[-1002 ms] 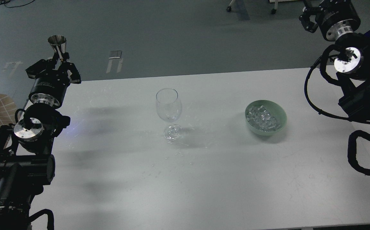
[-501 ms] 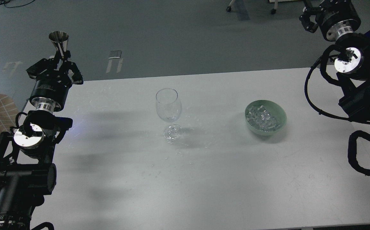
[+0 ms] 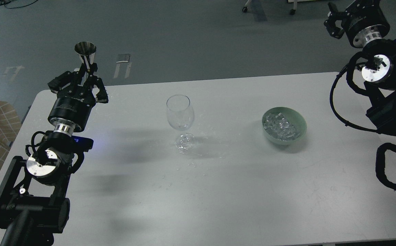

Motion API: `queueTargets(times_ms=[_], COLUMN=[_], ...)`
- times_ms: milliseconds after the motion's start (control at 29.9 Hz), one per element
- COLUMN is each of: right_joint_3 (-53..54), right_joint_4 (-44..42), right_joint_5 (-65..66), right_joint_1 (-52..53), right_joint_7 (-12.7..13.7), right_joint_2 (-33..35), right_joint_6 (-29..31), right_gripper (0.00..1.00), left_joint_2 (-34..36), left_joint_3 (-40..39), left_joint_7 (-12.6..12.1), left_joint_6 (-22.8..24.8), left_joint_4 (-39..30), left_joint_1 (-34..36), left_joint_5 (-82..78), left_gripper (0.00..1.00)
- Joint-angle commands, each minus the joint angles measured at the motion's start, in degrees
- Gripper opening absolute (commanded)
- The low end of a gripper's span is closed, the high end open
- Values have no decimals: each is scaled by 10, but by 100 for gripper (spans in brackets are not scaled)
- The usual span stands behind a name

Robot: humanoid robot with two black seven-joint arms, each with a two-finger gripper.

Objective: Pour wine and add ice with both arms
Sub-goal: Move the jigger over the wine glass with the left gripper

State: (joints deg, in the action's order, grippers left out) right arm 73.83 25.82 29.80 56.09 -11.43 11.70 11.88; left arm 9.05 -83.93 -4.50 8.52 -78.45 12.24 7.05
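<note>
An empty wine glass stands mid-bench, with a green bowl of ice toward the right edge.

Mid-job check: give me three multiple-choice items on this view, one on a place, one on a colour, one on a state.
1. Where is the ice?
A. in the bowl
B. in the wine glass
C. loose on the table

2. The bowl's colour?
A. red
B. pale green
C. black

3. The wine glass is:
A. tipped over
B. full of wine
C. upright and empty

Answers:
1. A: the clear cubes are heaped inside the bowl.
2. B: its rim and wall show pale green.
3. C: it stands on its foot, bowl clear.
</note>
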Motion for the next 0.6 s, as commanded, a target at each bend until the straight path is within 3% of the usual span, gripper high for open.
queueTargets(times_ms=[0, 267, 568], right_joint_3=[0, 1, 1], right_joint_4=[5, 14, 23], right_joint_5=[0, 0, -1], right_joint_1=[-5, -20, -27], right_joint_7=[0, 0, 0], right_joint_2=[0, 8, 20], right_joint_6=[0, 1, 2], right_gripper=[100, 100, 100], left_joint_2=[2, 11, -1], left_joint_3=[34, 114, 124], left_joint_7=[-1, 0, 1], left_joint_6=[-2, -5, -42], left_joint_4=[-36, -102, -102], left_joint_1=[-22, -56, -48], left_joint_5=[-2, -15, -69], left_gripper=[0, 0, 0])
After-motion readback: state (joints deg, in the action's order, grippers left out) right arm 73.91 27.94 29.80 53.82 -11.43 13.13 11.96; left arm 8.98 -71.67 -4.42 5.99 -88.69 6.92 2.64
